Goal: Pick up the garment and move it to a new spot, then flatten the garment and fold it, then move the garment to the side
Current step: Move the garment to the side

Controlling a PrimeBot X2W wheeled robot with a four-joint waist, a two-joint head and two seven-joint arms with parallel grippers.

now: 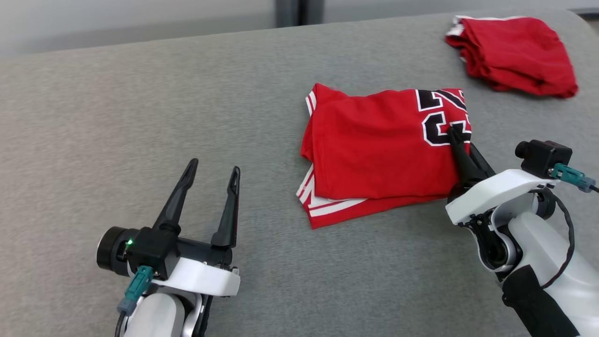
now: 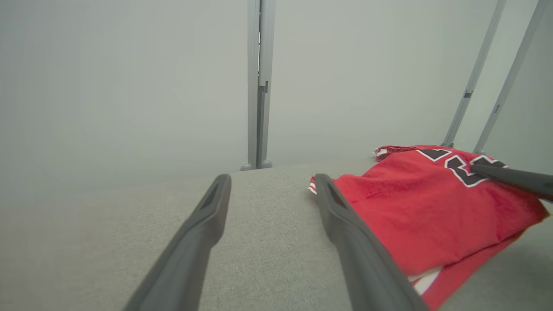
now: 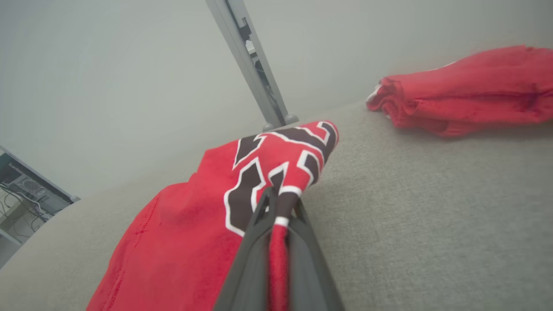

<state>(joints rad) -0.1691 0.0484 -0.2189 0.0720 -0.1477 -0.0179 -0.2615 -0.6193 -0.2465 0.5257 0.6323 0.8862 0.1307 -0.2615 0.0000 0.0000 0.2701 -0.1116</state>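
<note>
The garment (image 1: pixel 379 150) is a red jersey with black, white-edged numbers and white striped trim, lying folded on the grey padded surface (image 1: pixel 140 117). My right gripper (image 1: pixel 455 135) is shut on its right edge by the numbers; in the right wrist view the cloth (image 3: pixel 207 233) is pinched between the dark fingers (image 3: pixel 250 255) and lifted a little there. My left gripper (image 1: pixel 213 171) stands open over bare grey surface to the left of the jersey, holding nothing. In the left wrist view the jersey (image 2: pixel 423 211) lies just right of the gripper (image 2: pixel 271 183), with the right gripper's finger (image 2: pixel 514 179) resting on it.
A second red garment (image 1: pixel 514 54) lies bunched at the far right corner of the surface, also in the right wrist view (image 3: pixel 466 99). A grey upright post (image 2: pixel 258 82) stands behind the far edge. Bare grey surface spreads to the left and in front.
</note>
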